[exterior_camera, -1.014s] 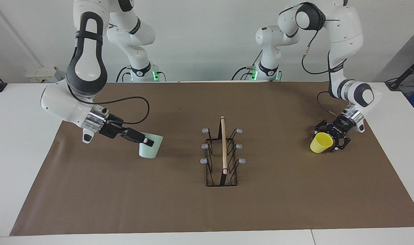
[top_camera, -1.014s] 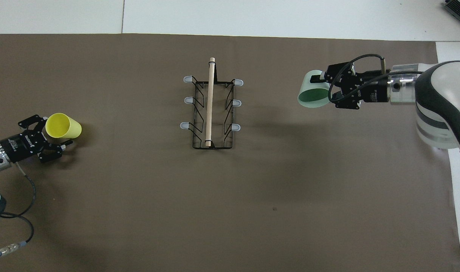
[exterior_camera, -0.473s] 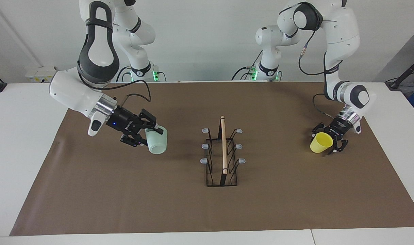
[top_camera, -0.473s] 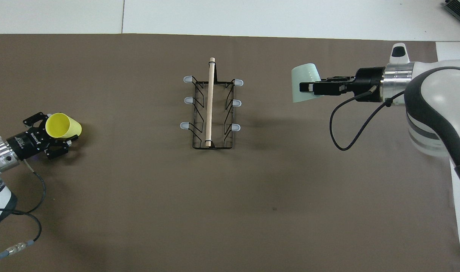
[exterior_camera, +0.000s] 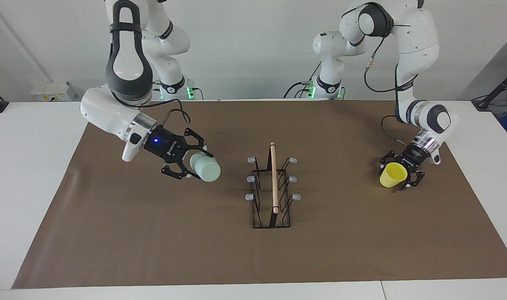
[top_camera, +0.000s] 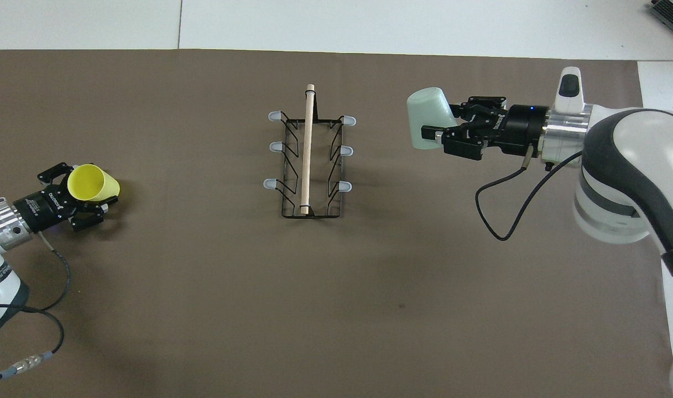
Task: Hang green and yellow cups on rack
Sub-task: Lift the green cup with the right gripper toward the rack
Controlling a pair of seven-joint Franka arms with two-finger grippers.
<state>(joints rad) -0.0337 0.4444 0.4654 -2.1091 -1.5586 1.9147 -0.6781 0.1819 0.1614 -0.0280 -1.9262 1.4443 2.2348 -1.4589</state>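
**Centre of the counter [exterior_camera: 26,175].** Brown mat [exterior_camera: 153,246] spread over most of the white top. Rack [exterior_camera: 273,183] [top_camera: 307,149] standing mid-mat, with the wooden rod along its top running straight away from the robots and three grey-tipped prongs jutting out on each side.

**Right arm [exterior_camera: 111,112].** Reaching in from its own end of the counter, with the right jaws raised above the mat between that end and the rack. Closed firmly on the green cup [exterior_camera: 206,168] [top_camera: 426,119] and gripping it at the mouth end. Cup carried on its side, clear of the mat, with the closed base pointing toward the mat's far edge, away from the robots. Near the rack's prongs on that side but apart from them.

**Left arm [exterior_camera: 424,116].** Bent down low toward its own end of the counter, with the left jaws just above the mat. Spread wide, one finger to either side of the yellow cup [exterior_camera: 391,175] [top_camera: 93,185] low on its wall. Contact between fingers and cup wall: not determinable from either view.

**Yellow cup.** Down at the mat, standing upright, with the open mouth up and the narrow base on the mat. Well apart from the rack, toward the left arm's end of the counter.
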